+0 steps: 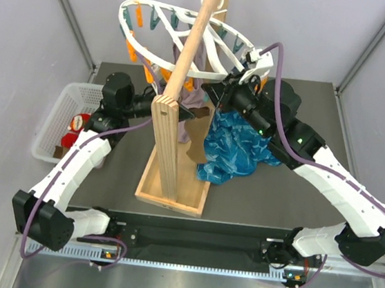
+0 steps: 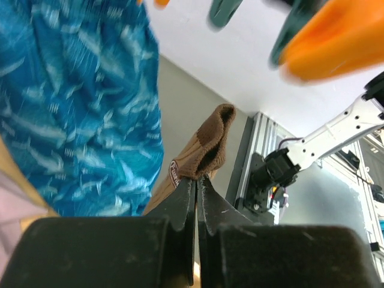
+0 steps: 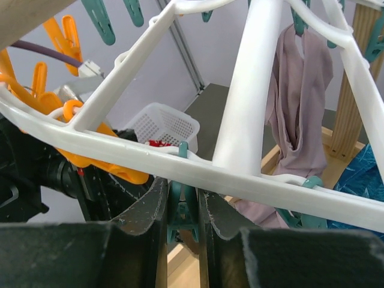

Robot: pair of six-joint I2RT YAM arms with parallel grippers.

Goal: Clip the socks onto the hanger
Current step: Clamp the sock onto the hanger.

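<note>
Readying the tan-brown sock [image 2: 207, 147] for pegging: left fingers [image 2: 183, 201] pinch shut on its edge beside the wooden post [image 1: 165, 141], under the hanger [image 3: 252, 90], while right fingers [image 3: 153, 207] clamp a teal peg [image 3: 182, 211] on its near-right rim; next, probably lift sock into that peg

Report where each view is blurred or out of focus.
Left wrist: the orange peg at top right is a soft smear, while the brown sock pinched in the left claw is sharp. Right wrist: the hanger, the mauve sock and the teal peg in the right claw are crisp; the wooden pole in the top left corner is blurred. Top external: evenly lit and sharp throughout.
</note>
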